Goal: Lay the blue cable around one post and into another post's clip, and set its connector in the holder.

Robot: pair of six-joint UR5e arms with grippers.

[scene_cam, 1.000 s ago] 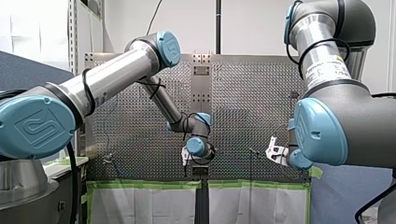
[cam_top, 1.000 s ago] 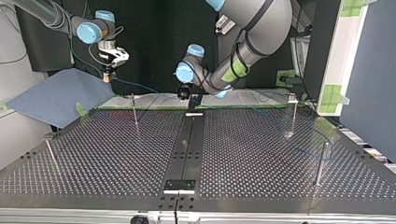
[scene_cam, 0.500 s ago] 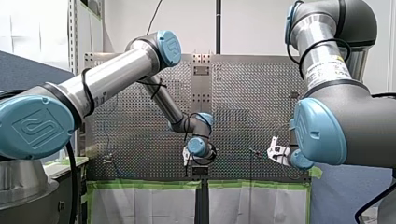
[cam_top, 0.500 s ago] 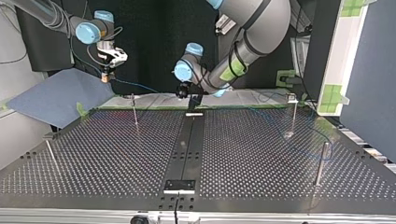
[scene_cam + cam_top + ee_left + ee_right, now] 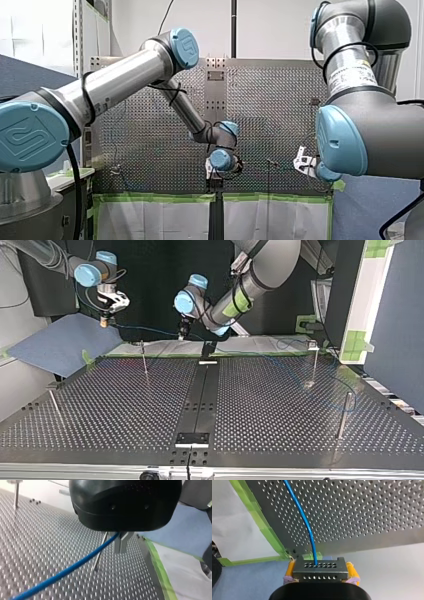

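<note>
Both end effectors shifted toward top view's left vs 1 s ago, taking the cable (image 5: 75,564) span w/ them. Left end effector (image 5: 182,335) now sits off the centre strip (image 5: 197,400) line, right end effector (image 5: 104,321) further out over the blue mat (image 5: 60,340). Front view shows same shift, toward its right.

Top view, near to far (sides = that view's):
- Near-left post (image 5: 54,405) and near-right post (image 5: 345,412) upright on worktop (image 5: 100,430).
- Cable slack lies on worktop just beside near-right post, runs on toward far-right post (image 5: 314,365); can't tell if it wraps either.
- Far-left post (image 5: 144,357) apart from cable; span passes beyond it.
- Past far edge, cable rises to left end effector, then goes nearly straight across to right end effector.

Left wrist cam: metal fingers (image 5: 117,545) pressed together, pinching cable near their base; cable trails off low over worktop.

Right wrist cam: yellow pads (image 5: 290,568) clamp grey connector (image 5: 320,568) from both sides. Cable exits its front face, crosses worktop edge near green tape (image 5: 262,521). Connector in air, well apart from strip.
</note>
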